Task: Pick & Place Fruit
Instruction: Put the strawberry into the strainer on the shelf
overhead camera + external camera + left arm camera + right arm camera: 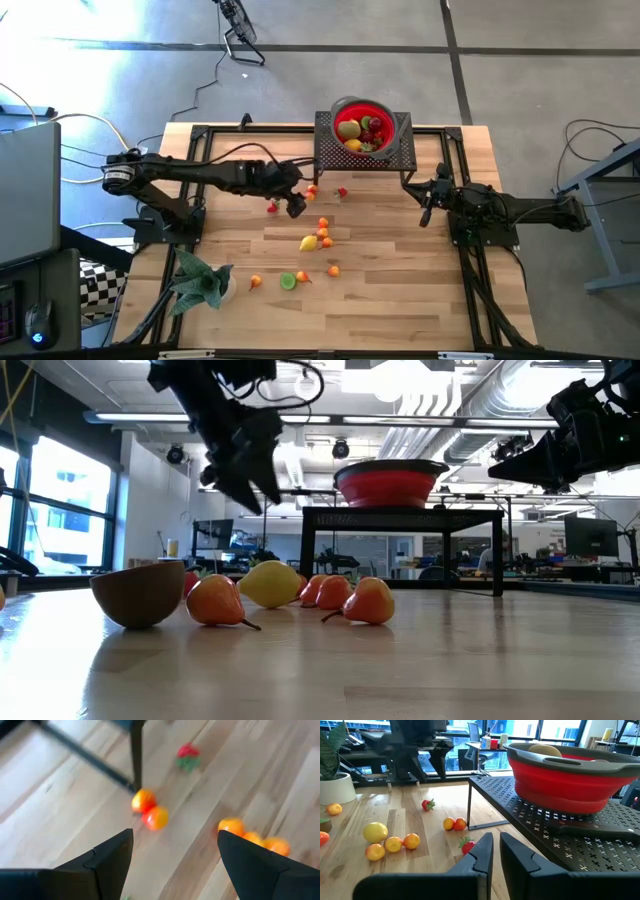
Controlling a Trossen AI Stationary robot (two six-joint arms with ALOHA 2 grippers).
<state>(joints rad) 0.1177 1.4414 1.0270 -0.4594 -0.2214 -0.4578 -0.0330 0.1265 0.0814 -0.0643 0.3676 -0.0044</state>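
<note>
Small toy fruits lie loose on the wooden table: a yellow lemon (308, 242), several tiny pears (323, 232), two strawberries (272, 208) (342, 191) and a kiwi half. More fruit fills the red bowl (362, 128) on a black rack. My left gripper (295, 206) (175, 845) hangs open above the table, clear of it in the low view (245, 475). Past its fingers lie two pears (150, 809) and a strawberry (188, 756). My right gripper (427, 206) (496, 851) waits shut beside the rack, holding nothing.
The black perforated rack (400, 155) stands at the table's far middle; one leg (136, 755) is close to my left gripper. A potted green plant (200, 280) sits near the front left corner. A brown kiwi half (140, 592) lies close to the low camera.
</note>
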